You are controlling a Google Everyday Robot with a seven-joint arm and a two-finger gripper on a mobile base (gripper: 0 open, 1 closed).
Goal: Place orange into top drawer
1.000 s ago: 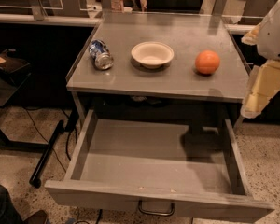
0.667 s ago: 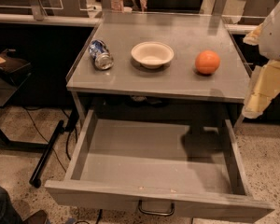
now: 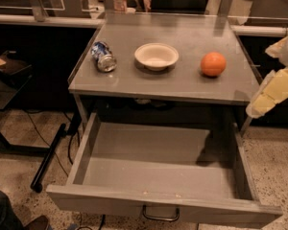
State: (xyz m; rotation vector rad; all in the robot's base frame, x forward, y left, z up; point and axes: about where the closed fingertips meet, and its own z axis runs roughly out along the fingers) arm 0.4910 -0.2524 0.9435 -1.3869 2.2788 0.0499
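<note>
The orange point(image 3: 213, 63) sits on the right side of the grey tabletop point(image 3: 182, 83). The top drawer point(image 3: 158, 164) is pulled wide open below the tabletop and holds nothing; its curved metal handle point(image 3: 161, 215) shows on the front panel. My gripper point(image 3: 269, 96), a pale yellow-white shape, hangs at the right edge of the view. It is beside the table's right front corner, to the right of and higher than the orange, touching nothing.
A white bowl point(image 3: 156, 56) stands mid-table and a crushed blue-and-silver can point(image 3: 103, 56) lies at the left. A black stand with cables point(image 3: 48, 159) is on the floor to the left of the drawer. Counters run behind the table.
</note>
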